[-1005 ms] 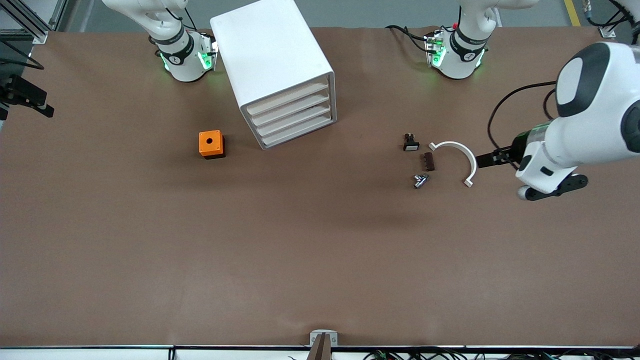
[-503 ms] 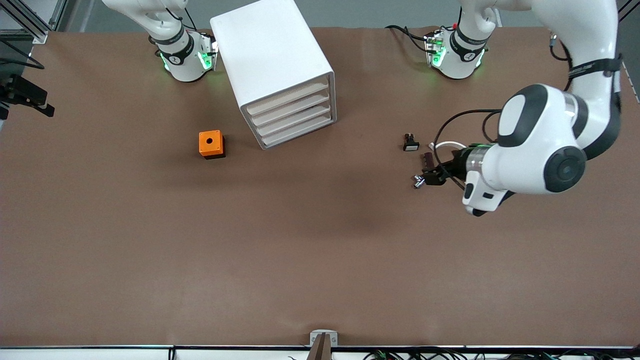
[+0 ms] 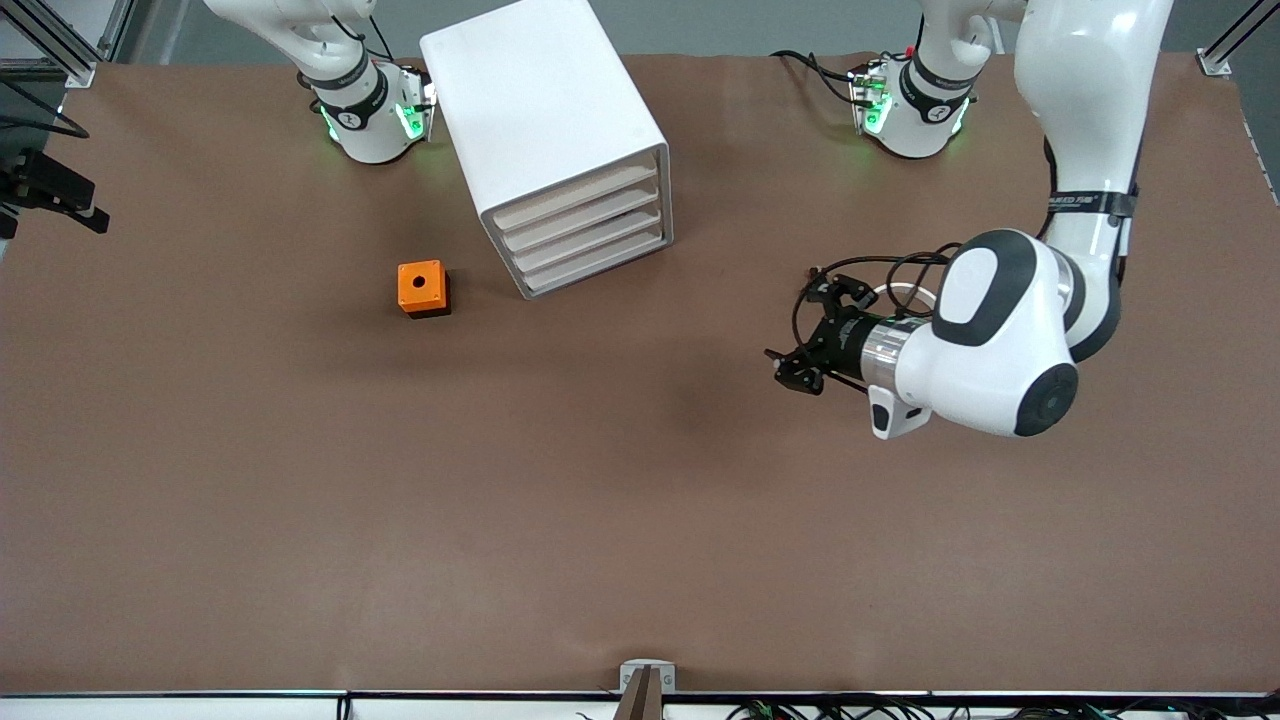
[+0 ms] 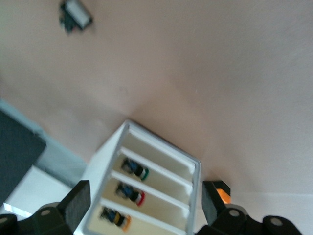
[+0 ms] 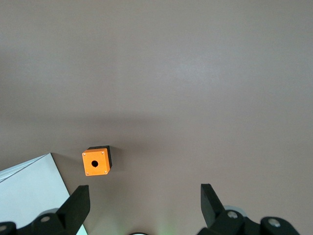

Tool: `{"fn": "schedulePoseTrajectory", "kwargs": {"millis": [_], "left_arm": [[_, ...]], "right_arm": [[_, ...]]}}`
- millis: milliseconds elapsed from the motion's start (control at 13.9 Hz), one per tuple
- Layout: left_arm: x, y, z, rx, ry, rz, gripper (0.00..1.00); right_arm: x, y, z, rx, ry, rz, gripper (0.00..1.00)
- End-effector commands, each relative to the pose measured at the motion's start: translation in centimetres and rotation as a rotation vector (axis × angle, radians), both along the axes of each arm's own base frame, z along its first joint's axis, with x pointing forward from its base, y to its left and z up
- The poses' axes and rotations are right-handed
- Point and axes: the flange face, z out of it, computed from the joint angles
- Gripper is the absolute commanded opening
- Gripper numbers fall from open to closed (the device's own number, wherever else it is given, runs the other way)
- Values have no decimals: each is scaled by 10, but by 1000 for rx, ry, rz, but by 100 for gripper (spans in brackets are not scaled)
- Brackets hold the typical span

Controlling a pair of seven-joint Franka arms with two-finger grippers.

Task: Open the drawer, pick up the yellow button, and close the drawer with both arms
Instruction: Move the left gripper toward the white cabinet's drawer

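button (image 4: 116, 218): orange cap, black body, blue end; it lies inside the drawer (image 3: 578, 197), well apart from both grippers and pinched by neither.
drawer: uppermost of four in the cabinet (image 3: 545, 110), pushed in flush with the three below it; it faces the left gripper, at a distance, toward the right arm's end of the table.
other drawers: in the left wrist view two hold similar buttons, one with a green cap (image 4: 135, 168) and one with a red cap (image 4: 129, 193).
left gripper (image 3: 805, 330): high over bare table, pointing at the cabinet front; fingers spread wide with nothing between them.
black-and-white part (image 4: 76, 14): on the table well below the left gripper.
right gripper (image 5: 144, 205): hangs high above the table near its own arm's base, waiting; fingers spread wide and empty.
orange cube (image 3: 422, 288): on the table below the right gripper, beside the cabinet toward the right arm's end, hole facing up.
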Motion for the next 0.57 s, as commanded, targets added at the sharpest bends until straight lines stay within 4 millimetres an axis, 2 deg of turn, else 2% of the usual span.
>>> {"fn": "schedulePoseTrajectory", "kwargs": {"millis": [0,215,503], "left_arm": [[-5,-28,-11,32,168,129,100],[-16,-48,-39,115,390,229,100],[-30,-60,-57,181,625,276,100]], "right_arm": [[-7,-4,3,1,-3,-5,100],[-7,-4,2,1,0,-5,100],[-7,-4,2,1,0,-5,100]]}}
